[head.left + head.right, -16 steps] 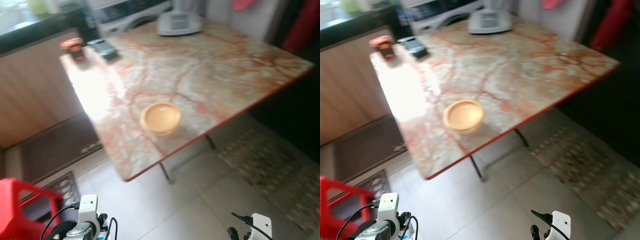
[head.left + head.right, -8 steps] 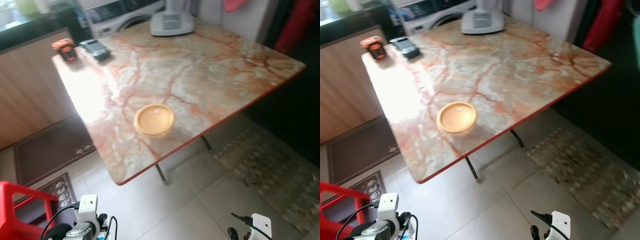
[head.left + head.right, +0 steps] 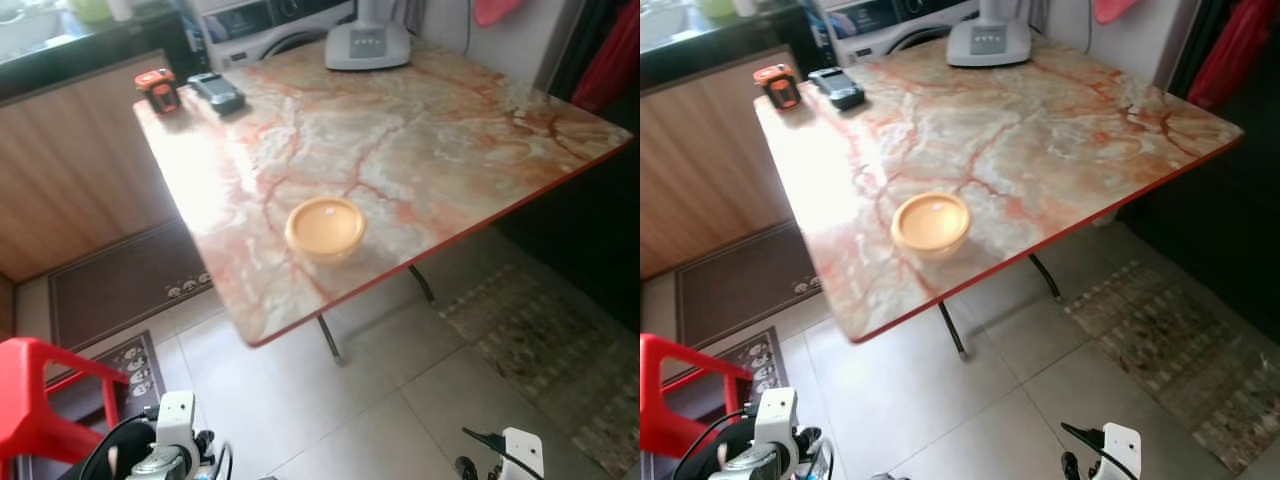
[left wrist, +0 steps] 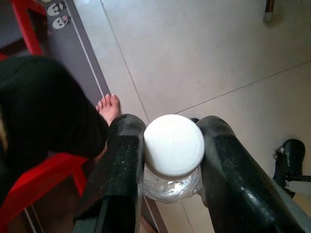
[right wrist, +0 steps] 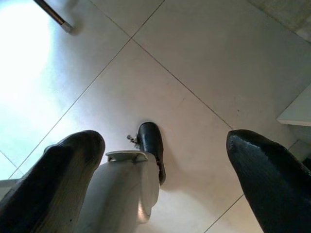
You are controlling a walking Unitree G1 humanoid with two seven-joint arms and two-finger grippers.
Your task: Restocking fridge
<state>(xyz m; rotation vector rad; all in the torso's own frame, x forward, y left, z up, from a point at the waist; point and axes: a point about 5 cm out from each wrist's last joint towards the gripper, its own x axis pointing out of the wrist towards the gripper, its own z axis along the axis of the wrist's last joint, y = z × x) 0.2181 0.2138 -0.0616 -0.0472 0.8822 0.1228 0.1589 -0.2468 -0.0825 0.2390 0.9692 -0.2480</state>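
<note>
My left gripper (image 4: 172, 160) is shut on a clear jar with a white ribbed lid (image 4: 173, 146), held low over the tiled floor; its two black fingers (image 4: 119, 179) press the jar's sides. My right gripper (image 5: 163, 174) hangs open above the floor with nothing between its fingers (image 5: 265, 179). Both wrists show at the bottom edge of the head views: left wrist (image 3: 172, 445), right wrist (image 3: 515, 452). Ahead stands a marble-topped table (image 3: 420, 130) with a round yellow lidded container (image 3: 325, 227) near its front edge.
On the table's far side lie an orange tape measure (image 3: 158, 88), a dark device (image 3: 216, 92) and a white appliance base (image 3: 367, 44). A red plastic stool (image 3: 35, 395), floor mats (image 3: 120, 285), wooden cabinets (image 3: 70, 170), a washing machine (image 3: 270, 20). A person's bare foot (image 4: 109, 107) is near the left gripper.
The head camera has swung, so the table sits further right and higher in view and looks sharper. Both wrists keep their places at the bottom edge.
</note>
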